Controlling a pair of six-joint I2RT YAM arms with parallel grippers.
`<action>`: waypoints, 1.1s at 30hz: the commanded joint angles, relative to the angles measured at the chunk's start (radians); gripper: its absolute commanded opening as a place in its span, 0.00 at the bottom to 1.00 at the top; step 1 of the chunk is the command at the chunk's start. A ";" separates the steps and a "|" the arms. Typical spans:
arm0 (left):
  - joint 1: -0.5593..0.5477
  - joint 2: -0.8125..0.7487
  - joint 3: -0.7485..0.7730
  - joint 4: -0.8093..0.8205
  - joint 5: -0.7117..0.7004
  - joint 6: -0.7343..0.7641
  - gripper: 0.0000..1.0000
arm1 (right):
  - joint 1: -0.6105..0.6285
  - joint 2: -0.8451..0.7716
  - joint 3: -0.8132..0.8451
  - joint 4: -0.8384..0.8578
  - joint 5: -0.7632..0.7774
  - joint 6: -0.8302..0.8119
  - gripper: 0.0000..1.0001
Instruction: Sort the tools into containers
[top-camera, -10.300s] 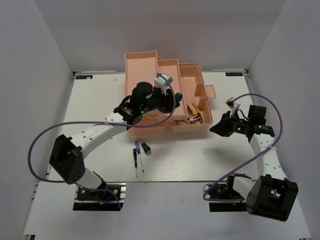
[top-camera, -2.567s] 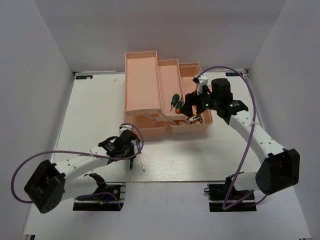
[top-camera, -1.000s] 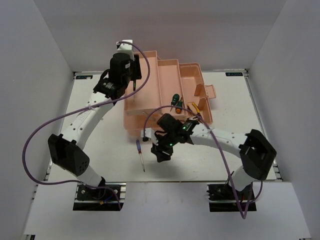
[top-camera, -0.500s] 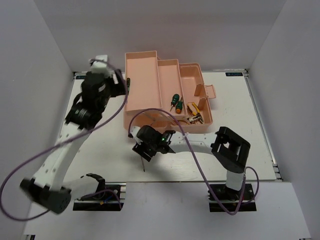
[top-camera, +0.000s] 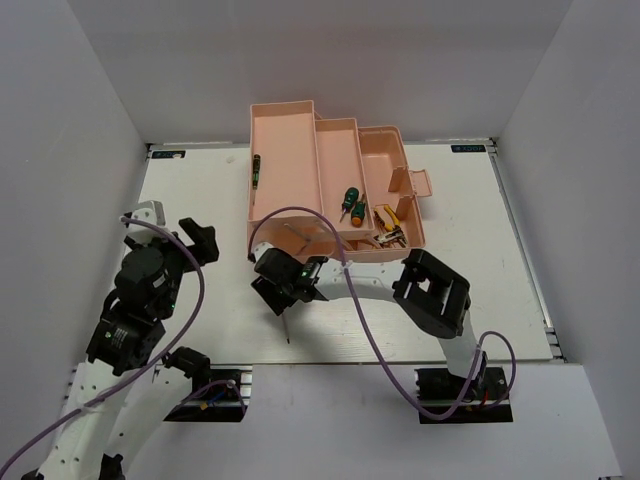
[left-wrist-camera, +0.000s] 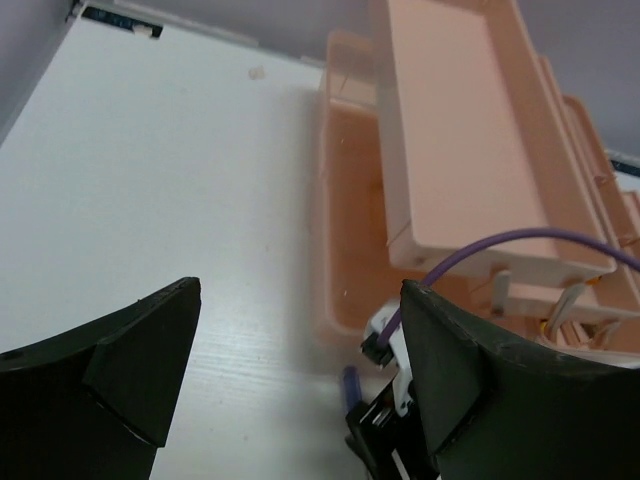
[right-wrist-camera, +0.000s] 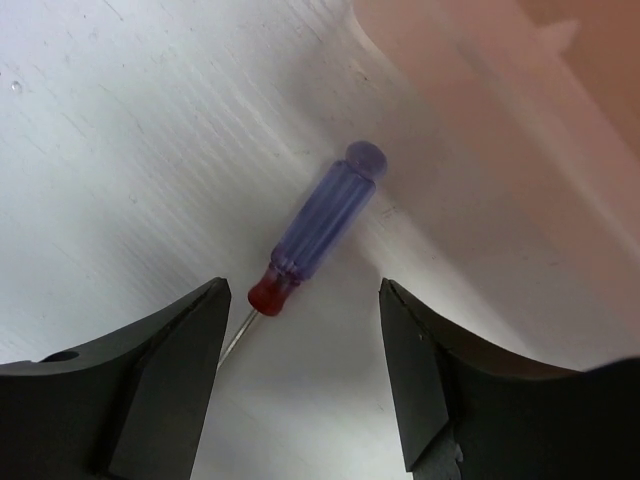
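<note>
A screwdriver (right-wrist-camera: 322, 223) with a blue handle and red collar lies on the white table just in front of the peach toolbox (top-camera: 283, 150). My right gripper (top-camera: 275, 291) hovers over it, open, fingers (right-wrist-camera: 170, 370) either side of its shaft end, not touching. A dark green screwdriver (top-camera: 256, 171) rests at the left edge of the toolbox's left tray. Green-handled screwdrivers (top-camera: 349, 203) lie in the middle tray and yellow-handled pliers (top-camera: 390, 223) in the right one. My left gripper (top-camera: 198, 241) is open and empty, left of the box, facing it (left-wrist-camera: 450, 150).
White walls enclose the table on the left, right and back. The right arm's purple cable (top-camera: 300, 215) arcs over the toolbox's front. The toolbox lid with its latch (top-camera: 416, 186) sticks out on the right. In the left wrist view the right gripper's body (left-wrist-camera: 385, 440) shows at the bottom.
My left arm pulled back from the toolbox's left tray to the near left, opening and leaving the dark green screwdriver there. My right gripper slid left over the blue screwdriver.
</note>
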 joint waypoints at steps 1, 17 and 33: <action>0.003 -0.027 -0.028 -0.064 -0.020 -0.039 0.92 | 0.003 0.023 0.053 -0.043 -0.018 0.066 0.68; 0.003 -0.076 -0.079 -0.092 -0.038 -0.058 0.92 | 0.047 0.008 -0.083 0.021 -0.041 0.016 0.24; 0.003 -0.074 -0.116 -0.119 -0.038 -0.097 0.92 | 0.060 -0.194 -0.069 -0.115 -0.450 -0.341 0.00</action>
